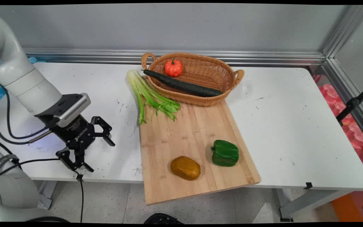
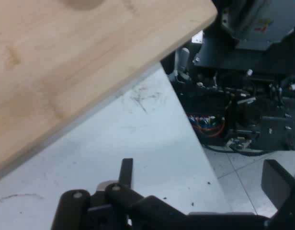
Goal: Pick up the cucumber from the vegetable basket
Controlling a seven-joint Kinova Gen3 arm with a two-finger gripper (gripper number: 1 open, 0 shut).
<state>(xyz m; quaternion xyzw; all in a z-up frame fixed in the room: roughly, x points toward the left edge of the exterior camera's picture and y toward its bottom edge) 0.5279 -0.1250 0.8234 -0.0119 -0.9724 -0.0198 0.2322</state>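
Cutting board (image 1: 194, 142) lies on the white counter (image 1: 295, 126) and is the reference for everything else. Its near end overhangs the counter's front edge.

Tool (image 1: 101, 156) hovers just off the board's left side near the front corner, low over bare counter. Fingers spread wide, holding nothing, touching nothing. In the hand view the tool (image 2: 202, 177) points past the board's (image 2: 66, 62) corner and side edge, which are the nearest thing to it. Board and tool are apart.

On the board:
- brown potato (image 1: 185, 167), near end, left of middle
- green bell pepper (image 1: 225, 153), just right of the potato, not touching it
- leafy tips of a celery bunch (image 1: 150, 94), far left corner; the pale stalks run off the board onto the counter

Wicker basket (image 1: 200, 99) sits at the board's far end, its near rim meeting or slightly overlapping the board edge. Inside it are a long dark cucumber (image 1: 181, 85), lying diagonally, and a small orange-red pumpkin (image 1: 173, 67) behind the cucumber.

Counter is scuffed, with dark specks and scratches either side of the board. Grey wall (image 1: 169, 28) with a metal rail stands beyond the basket. Speckled floor (image 1: 112, 198) shows below the board's overhang. Pink items lie on the floor far right of the board. Black cables hang from the arm left of the board.
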